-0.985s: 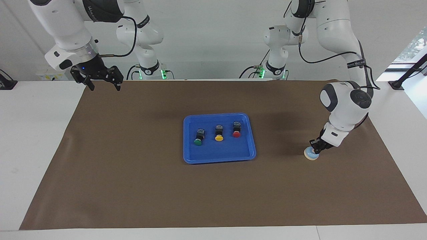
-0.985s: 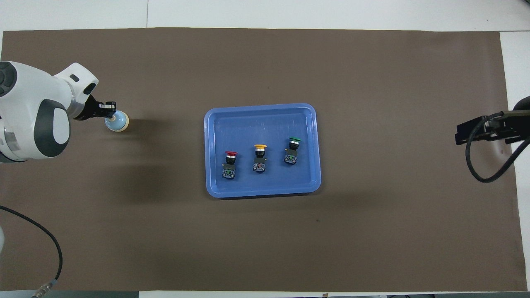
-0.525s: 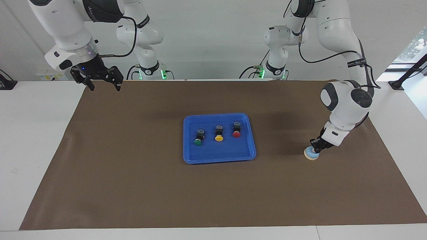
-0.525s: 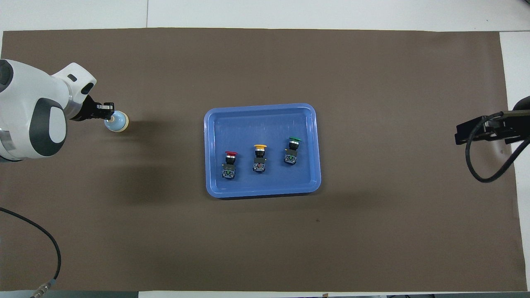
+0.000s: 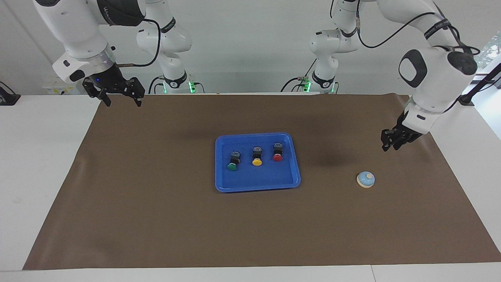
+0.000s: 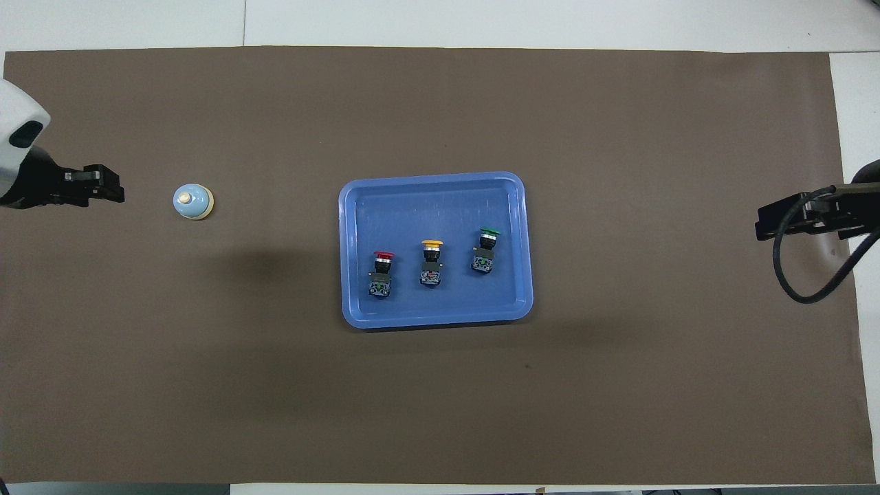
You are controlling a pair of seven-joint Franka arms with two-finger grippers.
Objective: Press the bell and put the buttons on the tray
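Bell (image 5: 366, 179): it is sitting alone on the brown mat (image 5: 156, 219), right of centre in the facing view and left of centre in the overhead view, well apart from the tray and touched by nothing.

Tray (image 5: 289, 182): I am seeing the blue tray at the middle of both views, flat on the mat.

Buttons: all three are lying in the tray in a loose row, green button (image 5: 232, 161), yellow button (image 5: 257, 156) and red button (image 5: 277, 152), none touching another.

My left gripper (image 5: 391, 140): it is hanging in the air at the right of the facing view, above the mat and higher in the frame than the bell; it is holding nothing, and I cannot tell how far its fingers are parted.

My right gripper (image 5: 121, 98): it is waiting at the upper left of the facing view, over the mat's edge, jaws spread wide and empty.

Handling, bell: I am judging it light and rigid with a smooth dome, likely to skid under a sideways push; I would be pressing straight down on the cream knob (image 6: 184, 198), not gripping it.

Handling, buttons: small, stiff, light; the black blocky body looks the surest hold, the round cap the more slippery.

Progress: judging by the layout, the buttons are already lying where they belong.
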